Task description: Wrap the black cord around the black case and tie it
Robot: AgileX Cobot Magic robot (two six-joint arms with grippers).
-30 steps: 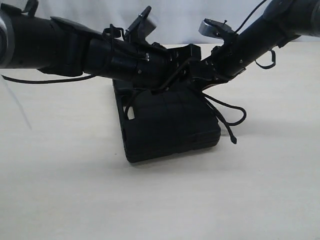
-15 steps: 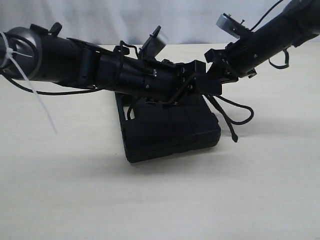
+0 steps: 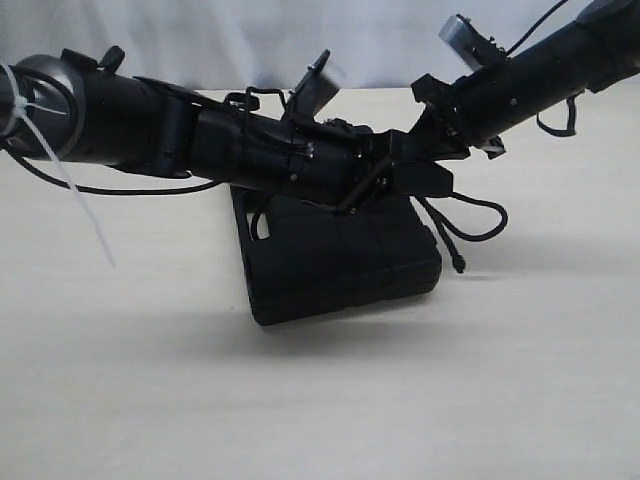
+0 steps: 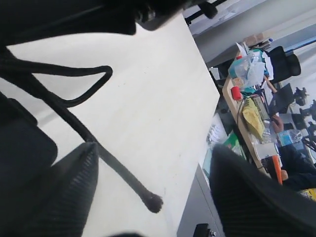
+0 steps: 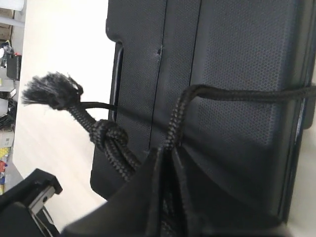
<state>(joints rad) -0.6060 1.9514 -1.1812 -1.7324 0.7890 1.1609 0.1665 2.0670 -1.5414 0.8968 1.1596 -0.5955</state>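
Right wrist view: the right gripper is pinched tight on the black cord just past its knot, over the black case, which lies mid-desk. The left gripper gapes wide, with the cord's plain tip loose between its fingers. The left arm and right arm slant down and meet over the case's far end.

A pale beige surface meets a white backdrop, and beyond its edge a cluttered desk carries a small red object and a yellow bag, near a black office chair.
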